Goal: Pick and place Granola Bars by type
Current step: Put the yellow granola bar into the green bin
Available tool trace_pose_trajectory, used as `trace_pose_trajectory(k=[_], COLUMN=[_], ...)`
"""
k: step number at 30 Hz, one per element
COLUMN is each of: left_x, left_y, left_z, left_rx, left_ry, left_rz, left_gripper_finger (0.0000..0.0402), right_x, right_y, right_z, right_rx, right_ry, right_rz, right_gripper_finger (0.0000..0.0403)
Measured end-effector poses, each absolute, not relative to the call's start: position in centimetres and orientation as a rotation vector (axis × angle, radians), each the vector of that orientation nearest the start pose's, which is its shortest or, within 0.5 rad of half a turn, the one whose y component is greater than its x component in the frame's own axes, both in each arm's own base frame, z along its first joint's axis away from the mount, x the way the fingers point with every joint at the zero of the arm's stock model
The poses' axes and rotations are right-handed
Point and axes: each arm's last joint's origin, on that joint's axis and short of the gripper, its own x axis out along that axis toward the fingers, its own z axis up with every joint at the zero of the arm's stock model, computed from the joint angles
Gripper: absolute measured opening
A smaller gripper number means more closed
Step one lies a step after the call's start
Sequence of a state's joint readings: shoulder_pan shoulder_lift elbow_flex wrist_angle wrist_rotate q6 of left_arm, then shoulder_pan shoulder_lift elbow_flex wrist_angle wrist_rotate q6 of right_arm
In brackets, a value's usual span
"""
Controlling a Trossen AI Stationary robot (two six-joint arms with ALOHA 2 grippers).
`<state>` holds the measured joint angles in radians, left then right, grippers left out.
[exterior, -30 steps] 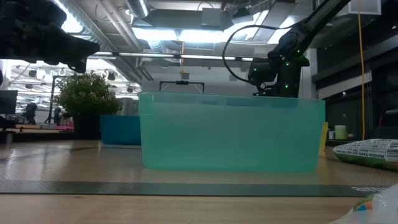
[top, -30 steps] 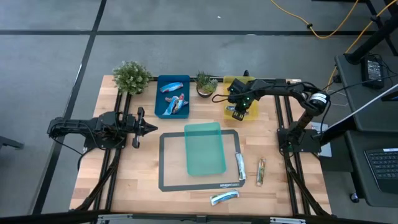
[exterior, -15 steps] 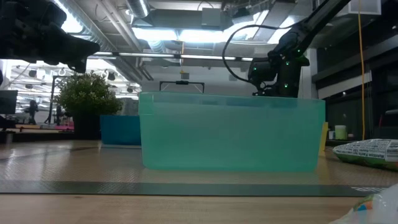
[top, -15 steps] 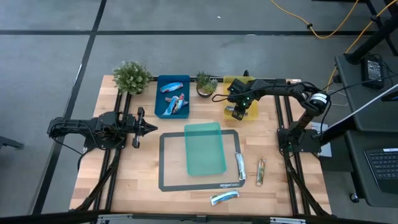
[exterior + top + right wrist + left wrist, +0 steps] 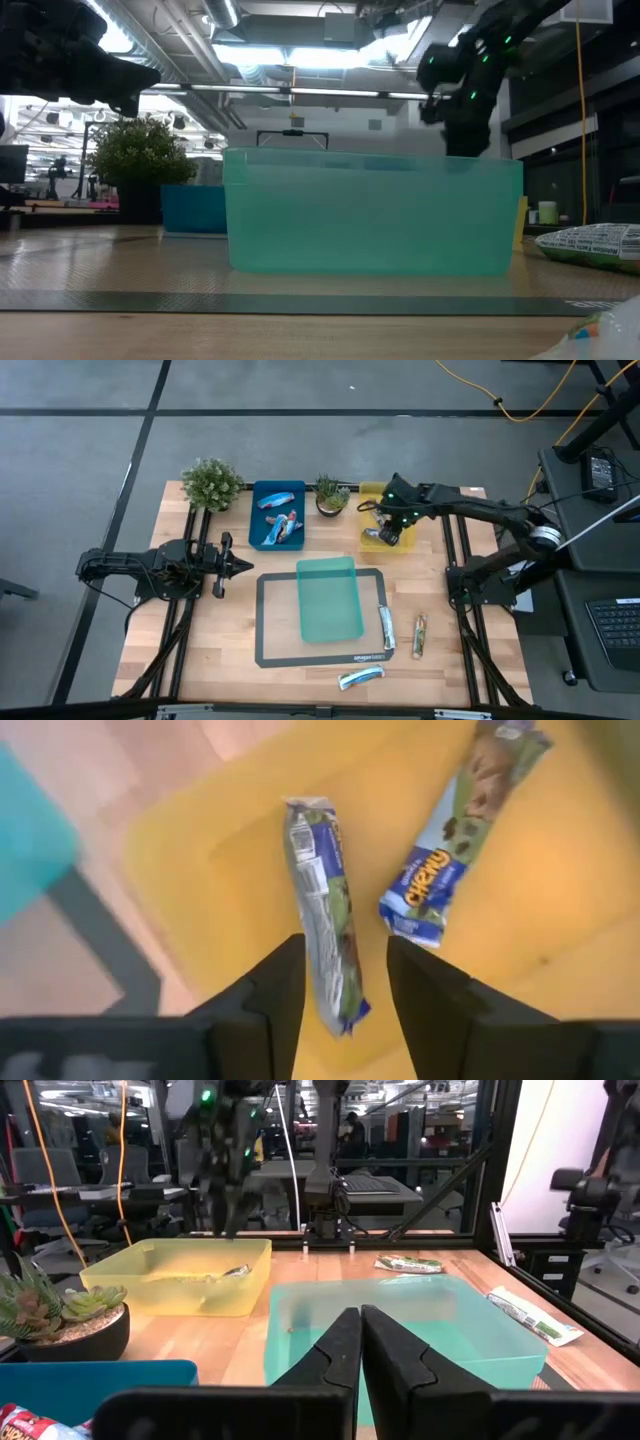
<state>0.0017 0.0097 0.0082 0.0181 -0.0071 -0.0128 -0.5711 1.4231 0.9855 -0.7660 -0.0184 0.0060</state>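
The right gripper [image 5: 386, 536] hangs over the yellow tray [image 5: 368, 542] at the table's far side, its fingers parted and empty; directly beneath them two granola bars [image 5: 322, 925] lie apart on the tray floor, one silver-brown-green, the other blue-labelled. Just beside this tray stands a small potted plant [image 5: 330, 493], then the blue tray [image 5: 260, 520] holding at least two blue-orange bars [image 5: 283, 526], and a larger plant [image 5: 211, 483] at the far left corner. The teal tray [image 5: 330, 598] sits mid-table on a dark-bordered mat [image 5: 268, 622], its tall walls hiding most of the table behind it in the low view. Three more bars lie loose on the near right: one on the mat's right edge [image 5: 386, 627], one on bare wood beside it [image 5: 419, 634], and one near the front edge [image 5: 360, 677]. The left gripper [image 5: 240, 566] waits at the left side, fingers pressed together, with open wood around it.
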Motion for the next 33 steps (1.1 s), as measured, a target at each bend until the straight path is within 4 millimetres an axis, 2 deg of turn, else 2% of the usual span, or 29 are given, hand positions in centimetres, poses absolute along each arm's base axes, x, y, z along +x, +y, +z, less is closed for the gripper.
trace_pose_trajectory(k=[7, 14, 23, 33], left_x=[9.8, 9.8, 9.8, 9.8], left_y=[0.0, 0.0, 0.0, 0.0], left_z=[16.7, 16.7, 16.7, 16.7], left_rx=[-0.013, -0.013, -0.013, -0.013], left_ry=[-0.017, -0.017, -0.016, -0.017], left_rz=[0.009, 0.008, 0.009, 0.008], left_gripper_finger=[0.0002, 0.0008, 0.0002, 0.0008], right_x=[19.7, 17.5, 15.5, 15.3], right_y=[-10.6, -6.3, -1.0, 3.6], right_z=[26.4, 28.7, 29.6, 29.2], right_rx=[0.385, 0.399, 0.491, 0.664], right_ry=[1.093, 1.072, 1.100, 1.112], right_rz=[-0.487, -0.415, -0.386, -0.482], right_gripper_finger=[0.0134, 0.0132, 0.0132, 0.0132])
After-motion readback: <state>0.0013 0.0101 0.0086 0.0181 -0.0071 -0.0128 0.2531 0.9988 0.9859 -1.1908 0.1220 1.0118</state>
